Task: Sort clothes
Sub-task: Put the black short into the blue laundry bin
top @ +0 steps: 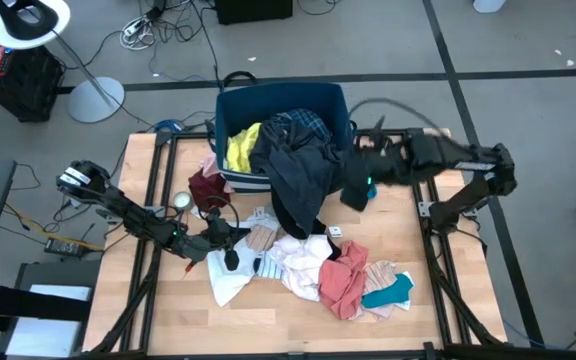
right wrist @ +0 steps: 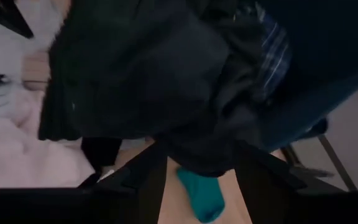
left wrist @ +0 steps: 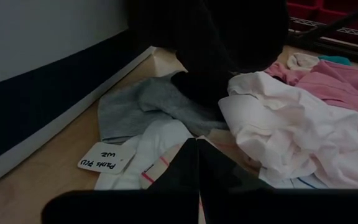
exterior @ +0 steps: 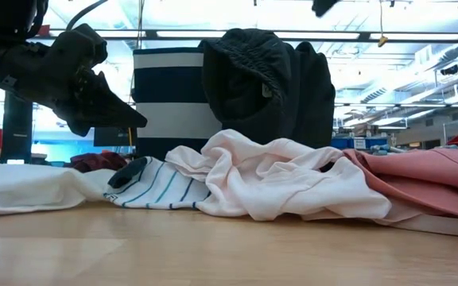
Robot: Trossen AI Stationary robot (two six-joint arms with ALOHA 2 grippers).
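A navy bin [top: 333,100] at the table's far side holds yellow [top: 240,148] and blue plaid [top: 303,122] clothes. A dark grey garment [top: 298,175] hangs over its front rim down to the table. White [top: 303,265], pink [top: 343,280] and teal [top: 388,292] clothes lie heaped in front, and a maroon piece [top: 206,188] lies left of the bin. My left gripper [top: 226,238] hovers shut and empty over the heap's left end, also seen in the low view [exterior: 137,121]. My right gripper [top: 356,188] is part open at the dark cloth at the bin's right front corner. My right gripper does not yet hold the dark cloth [right wrist: 194,155], coming from the table's right side. The cloth hangs over the bin's front rim. A teal piece [right wrist: 201,196] lies on the table below the fingers.
A white striped sock [exterior: 153,187] and a paper label [left wrist: 106,157] lie among the heap. The bin's wall [left wrist: 42,93] stands close to my left gripper. Bare wood shows along the table's near edge [top: 268,330].
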